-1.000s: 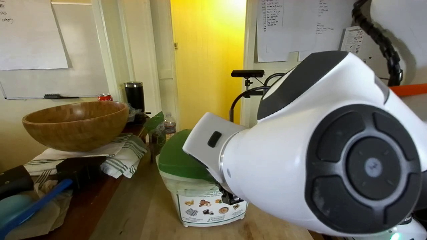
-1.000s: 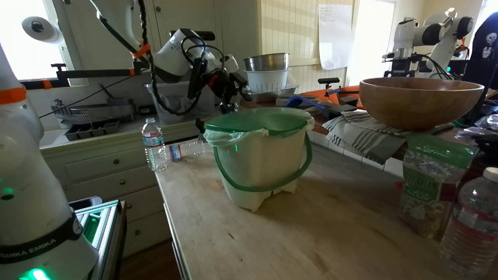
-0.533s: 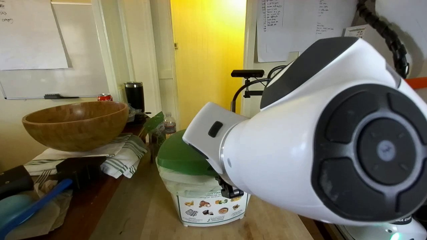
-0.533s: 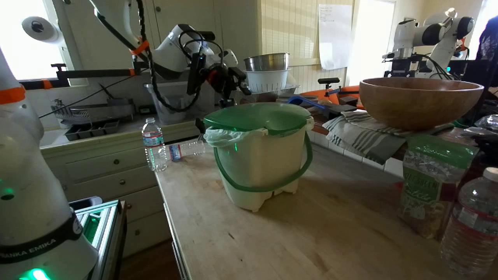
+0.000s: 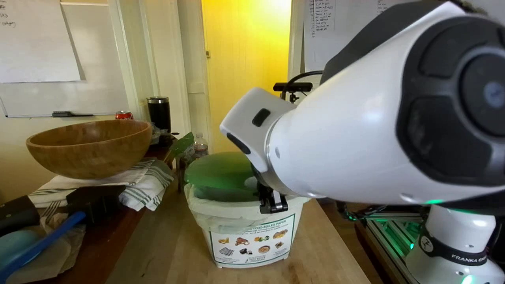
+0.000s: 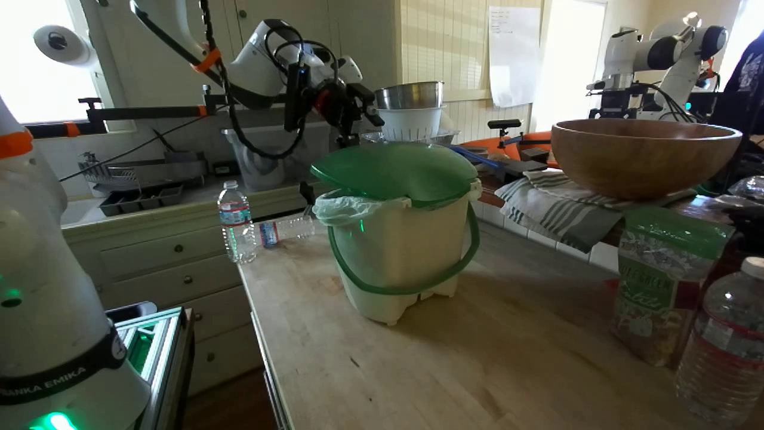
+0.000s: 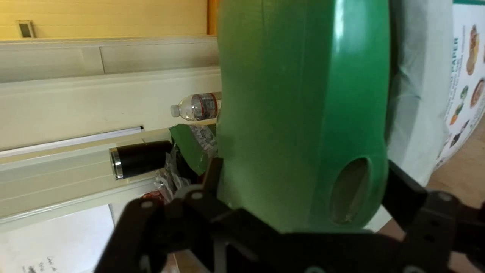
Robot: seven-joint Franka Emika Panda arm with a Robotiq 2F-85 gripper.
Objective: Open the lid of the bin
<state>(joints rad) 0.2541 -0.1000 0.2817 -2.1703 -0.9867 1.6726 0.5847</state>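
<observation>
The green lid [image 5: 219, 169] is tilted, its gripper-side edge raised off the white bin [image 5: 252, 244], with a gap over the liner. In an exterior view the lid [image 6: 400, 170] slopes down to the right, still joined near the bin's [image 6: 412, 251] right rim. My gripper [image 7: 305, 167] has its fingers spread wide around the lid [image 7: 280, 113], one above and one below its edge, near the oval hole. The lower finger seems to touch the edge. In an exterior view, my gripper [image 6: 361, 119] is behind the raised edge, partly hidden by the lid.
A wooden bowl [image 5: 90, 150] on striped towels [image 5: 146, 185] stands on the side counter. A salad bag [image 6: 662, 286] and a water bottle [image 6: 728, 340] stand at the table's near end. Other bottles [image 6: 237, 221] are at the table edge behind the bin.
My gripper and arm have moved upward. The lid's gripper-side edge has risen with the gripper, and the gap over the bin has widened. The bin has stayed in place.
</observation>
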